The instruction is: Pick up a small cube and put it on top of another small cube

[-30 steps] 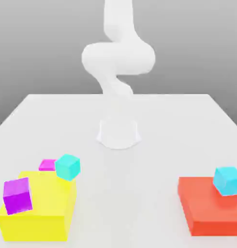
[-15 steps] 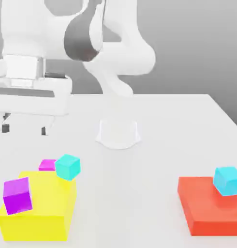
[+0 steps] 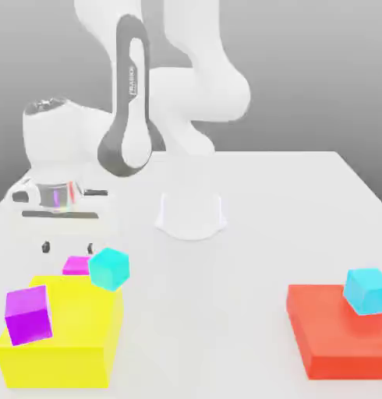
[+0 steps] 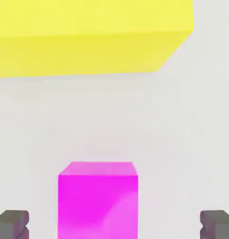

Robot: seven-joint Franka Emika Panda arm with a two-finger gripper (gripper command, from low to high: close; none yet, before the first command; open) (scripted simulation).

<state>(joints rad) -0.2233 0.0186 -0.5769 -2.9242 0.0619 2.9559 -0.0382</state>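
Nearest in the exterior view, a yellow block (image 3: 65, 331) is seen at that view's left and a red block (image 3: 334, 331) at its right, both resting on the white table (image 3: 225, 312). A purple cube (image 3: 28, 314) is set on the yellow block's top, near its front left corner. A cyan cube (image 3: 368, 291) is set on the red block, toward its far right side. A second cyan cube (image 3: 109, 268) is perched at the yellow block's far right corner.

Just behind the yellow block, a magenta cube (image 3: 76, 265) is found on the table, partly hidden by the block and the cyan cube beside it. In the hand view the magenta cube (image 4: 97, 198) is seen lying between the two dark fingertips (image 4: 12, 224), with clear gaps on both sides, and the yellow block (image 4: 88, 35) is seen beyond it across a strip of bare table.

The gripper (image 3: 67, 248) is held directly above the magenta cube, pointing down, with its jaws spread wide and nothing held. Nothing is touched by the fingertips.

Farther back, the arm (image 3: 132, 117) is folded over the hand, and its round base (image 3: 191, 214) is seated at the table's middle.
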